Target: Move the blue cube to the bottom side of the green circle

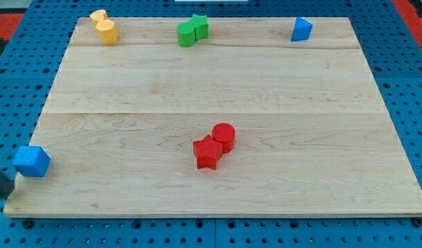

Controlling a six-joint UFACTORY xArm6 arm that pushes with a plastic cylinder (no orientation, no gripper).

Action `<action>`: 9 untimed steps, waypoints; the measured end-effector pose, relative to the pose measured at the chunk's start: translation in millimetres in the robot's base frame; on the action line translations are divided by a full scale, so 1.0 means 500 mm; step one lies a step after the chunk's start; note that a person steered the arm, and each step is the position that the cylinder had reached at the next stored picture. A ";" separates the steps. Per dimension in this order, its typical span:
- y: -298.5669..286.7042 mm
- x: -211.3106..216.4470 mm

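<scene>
The blue cube [31, 161] sits at the board's left edge, near the view's bottom left. The green circle [187, 34] stands far from it at the view's top middle, touching a green star [200, 25] on its right. A dark shape at the view's left edge looks like my rod; my tip [9, 184] is just below and left of the blue cube, close to it or touching it. Most of the rod is cut off by the frame.
The wooden board [231, 83] lies on a blue perforated table. A yellow heart [97, 16] and another yellow block [108, 32] are at top left. A blue triangle [301, 29] is at top right. A red circle [224, 136] and a red star [207, 153] touch at lower middle.
</scene>
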State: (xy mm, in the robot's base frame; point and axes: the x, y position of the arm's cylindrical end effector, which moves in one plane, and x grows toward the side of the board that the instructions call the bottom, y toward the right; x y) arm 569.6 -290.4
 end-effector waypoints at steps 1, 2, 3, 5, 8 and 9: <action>0.114 -0.104; 0.156 -0.204; 0.103 -0.184; 0.010 -0.184; 0.313 -0.386; 0.375 -0.438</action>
State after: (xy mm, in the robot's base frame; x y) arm 350.4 -102.9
